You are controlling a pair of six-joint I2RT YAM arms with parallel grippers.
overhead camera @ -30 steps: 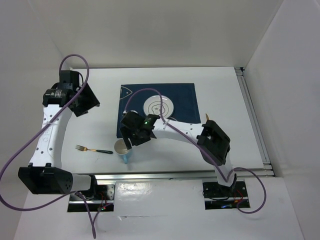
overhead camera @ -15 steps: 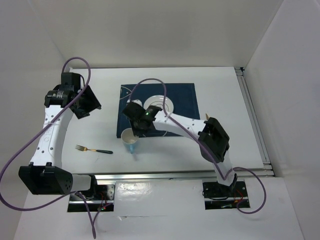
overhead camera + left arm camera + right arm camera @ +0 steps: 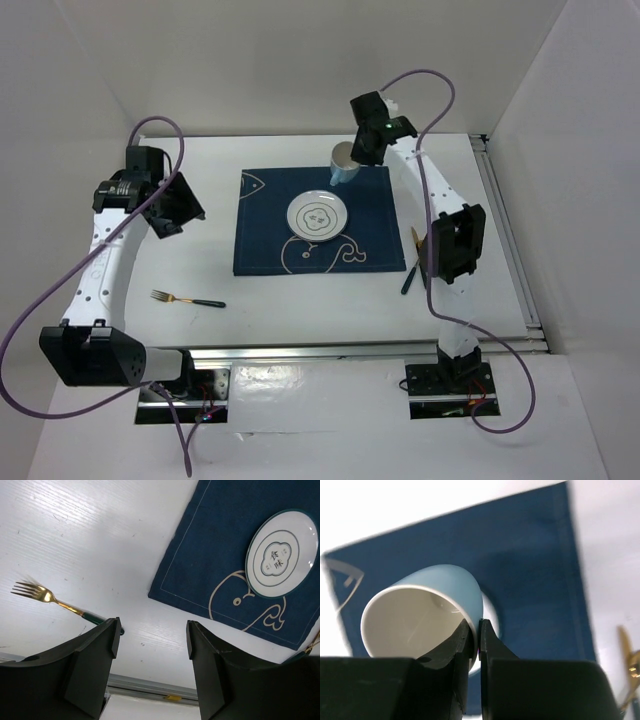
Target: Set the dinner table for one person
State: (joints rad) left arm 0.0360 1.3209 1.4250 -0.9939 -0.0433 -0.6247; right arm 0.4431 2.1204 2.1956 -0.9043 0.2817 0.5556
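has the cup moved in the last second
Yes. The cup, pinched in the right hand, went from by the near left corner of the placemat to its far edge, right of centre.

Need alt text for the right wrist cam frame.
The right arm's jaws are shut on the rim of a light blue cup with a white inside, its opening toward the camera, over a navy cloth placemat. The white table shows beyond, and part of a gold utensil at the right edge.
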